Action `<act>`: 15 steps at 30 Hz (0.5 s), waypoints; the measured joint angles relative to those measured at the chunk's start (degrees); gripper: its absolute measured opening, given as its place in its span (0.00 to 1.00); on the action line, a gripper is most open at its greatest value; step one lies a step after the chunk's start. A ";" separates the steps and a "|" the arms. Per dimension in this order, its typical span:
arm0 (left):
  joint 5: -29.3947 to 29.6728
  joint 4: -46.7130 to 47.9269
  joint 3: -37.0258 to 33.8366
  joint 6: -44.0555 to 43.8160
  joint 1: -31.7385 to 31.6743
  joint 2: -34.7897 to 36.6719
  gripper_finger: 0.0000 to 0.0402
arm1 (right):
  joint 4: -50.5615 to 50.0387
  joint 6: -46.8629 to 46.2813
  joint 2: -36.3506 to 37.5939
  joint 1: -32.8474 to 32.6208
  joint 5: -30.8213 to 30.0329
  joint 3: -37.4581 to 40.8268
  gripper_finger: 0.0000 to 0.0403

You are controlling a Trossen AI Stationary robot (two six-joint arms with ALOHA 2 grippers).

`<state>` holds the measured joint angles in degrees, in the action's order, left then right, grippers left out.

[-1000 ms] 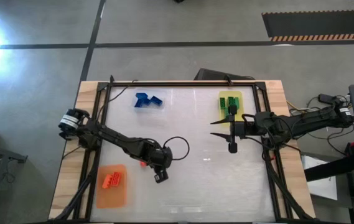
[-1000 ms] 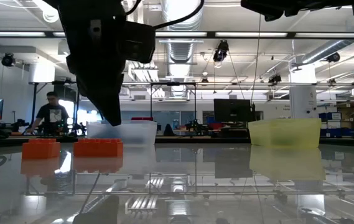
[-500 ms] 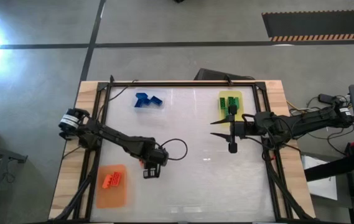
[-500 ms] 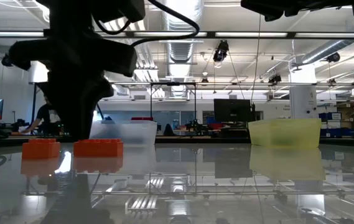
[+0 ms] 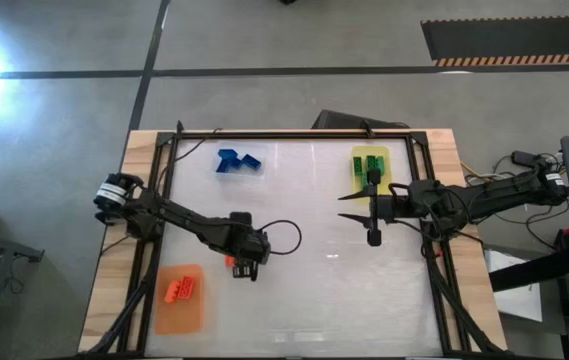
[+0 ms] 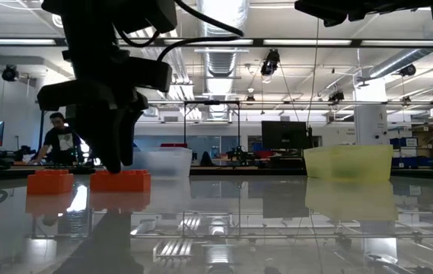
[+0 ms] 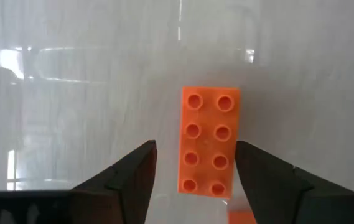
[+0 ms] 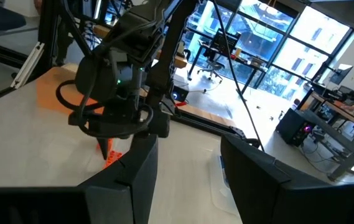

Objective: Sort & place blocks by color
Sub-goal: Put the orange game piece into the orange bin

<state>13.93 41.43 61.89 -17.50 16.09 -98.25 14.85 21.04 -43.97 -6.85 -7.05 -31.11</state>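
2 dark jointed arms, looping black cables, a white-banded left base joint, tapered black fingers (image 7: 130, 180)

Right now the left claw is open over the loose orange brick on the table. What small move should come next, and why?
Probably lower the left claw a little and close it on the orange brick. Its fingers already stand open on either side of the brick's long edges, and the brick lies flat on the bare table, short of the orange mat where other orange bricks sit. The right claw waits beside the green bricks.

The left gripper (image 5: 245, 268) points straight down, fingers (image 7: 130, 177) parted. The right gripper (image 5: 349, 208) hangs level with its arm outstretched, fingers apart.
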 joint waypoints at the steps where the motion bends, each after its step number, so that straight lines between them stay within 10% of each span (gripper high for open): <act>1: 0.00 -0.20 -0.24 -0.10 -0.14 0.02 0.51 | 0.00 0.00 0.00 0.00 0.00 0.00 0.41; 15: -1.64 -6.66 -4.22 -0.88 -0.49 0.08 0.51 | -0.03 0.00 0.00 0.00 0.00 0.00 0.41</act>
<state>12.29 34.77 57.67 -18.38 15.59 -98.17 14.83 21.04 -43.97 -6.85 -7.05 -31.11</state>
